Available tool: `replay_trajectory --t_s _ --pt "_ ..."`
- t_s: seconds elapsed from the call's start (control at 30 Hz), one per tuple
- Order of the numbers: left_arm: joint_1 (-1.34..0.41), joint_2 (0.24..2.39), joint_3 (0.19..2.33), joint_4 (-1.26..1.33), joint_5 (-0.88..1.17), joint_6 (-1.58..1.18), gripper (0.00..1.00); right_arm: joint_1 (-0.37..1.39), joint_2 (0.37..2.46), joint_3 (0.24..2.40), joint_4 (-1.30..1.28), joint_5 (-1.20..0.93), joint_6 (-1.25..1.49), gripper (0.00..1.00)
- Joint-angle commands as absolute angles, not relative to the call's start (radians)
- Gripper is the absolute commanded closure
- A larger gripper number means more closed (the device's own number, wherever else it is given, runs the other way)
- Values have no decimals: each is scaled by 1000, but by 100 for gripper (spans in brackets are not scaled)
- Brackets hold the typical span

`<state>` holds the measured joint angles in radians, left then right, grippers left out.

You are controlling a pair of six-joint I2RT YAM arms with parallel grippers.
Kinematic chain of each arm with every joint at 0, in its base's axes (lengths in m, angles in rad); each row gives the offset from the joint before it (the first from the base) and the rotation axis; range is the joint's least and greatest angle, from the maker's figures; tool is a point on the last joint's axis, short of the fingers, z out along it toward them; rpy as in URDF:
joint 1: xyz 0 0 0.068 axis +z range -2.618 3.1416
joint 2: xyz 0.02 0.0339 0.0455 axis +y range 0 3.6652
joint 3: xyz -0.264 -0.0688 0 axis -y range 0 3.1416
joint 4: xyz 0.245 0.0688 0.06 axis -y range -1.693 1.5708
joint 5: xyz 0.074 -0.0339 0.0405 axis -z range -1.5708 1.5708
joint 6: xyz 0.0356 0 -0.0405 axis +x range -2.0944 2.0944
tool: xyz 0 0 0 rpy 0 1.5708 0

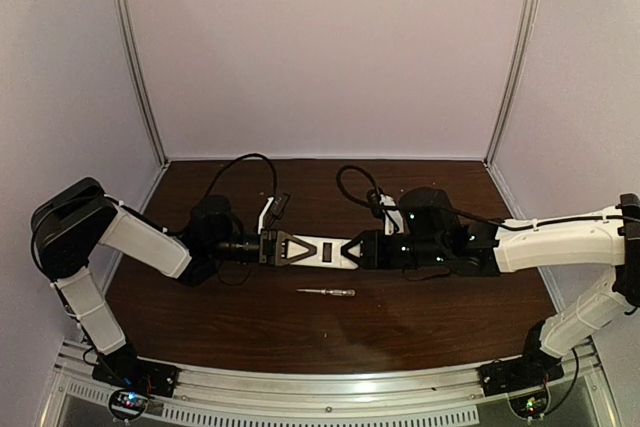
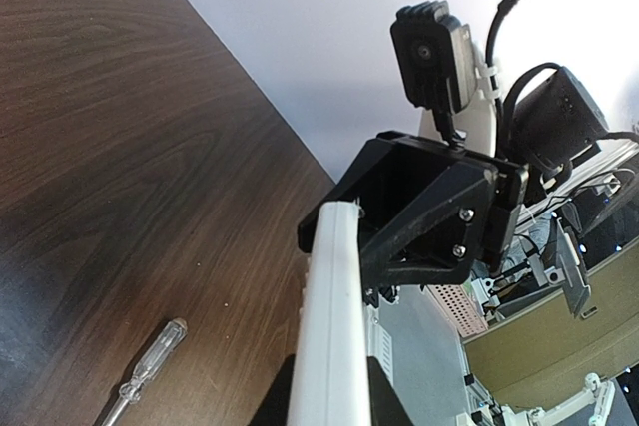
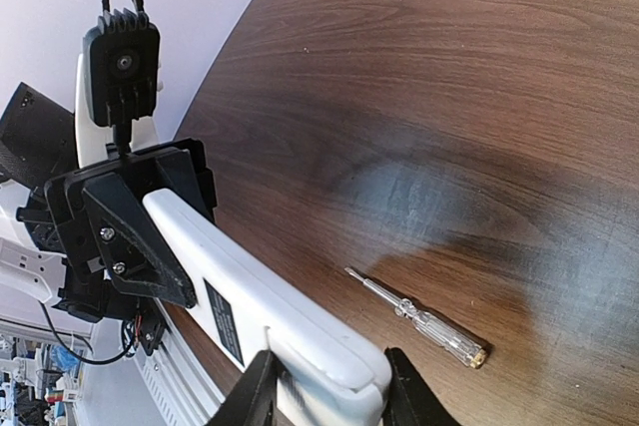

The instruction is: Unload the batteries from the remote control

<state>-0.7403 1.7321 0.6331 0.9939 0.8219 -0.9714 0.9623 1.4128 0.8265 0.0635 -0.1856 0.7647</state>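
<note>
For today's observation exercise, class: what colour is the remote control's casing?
White; the remote control shows best in the right wrist view.

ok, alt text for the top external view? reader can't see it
Two robot arms meet at mid-table, the left gripper and right gripper each clamped on one end of a white remote control held between them. A thin screwdriver with a clear handle lies on the dark wooden table, nearer the arm bases.
</note>
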Motion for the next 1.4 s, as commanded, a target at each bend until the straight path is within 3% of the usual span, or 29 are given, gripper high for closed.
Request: replay_trajectory --t_s 0.0,0.67,1.23,1.3,1.37 --pt "-758 1704 634 1048 828 -970 100 958 1417 811 64 -156 765 76" --pt "-758 1703 632 1055 830 -976 100 958 1374 792 26 -120 764 79" --pt "-759 1703 632 1058 830 -979 100 959 1310 739 6 -91 767 93" --pt "-759 1703 632 1058 830 -978 100 958 1304 733 -3 -91 768 89" --pt "-759 1705 632 1057 828 -977 100 959 1304 735 -9 -105 774 70"
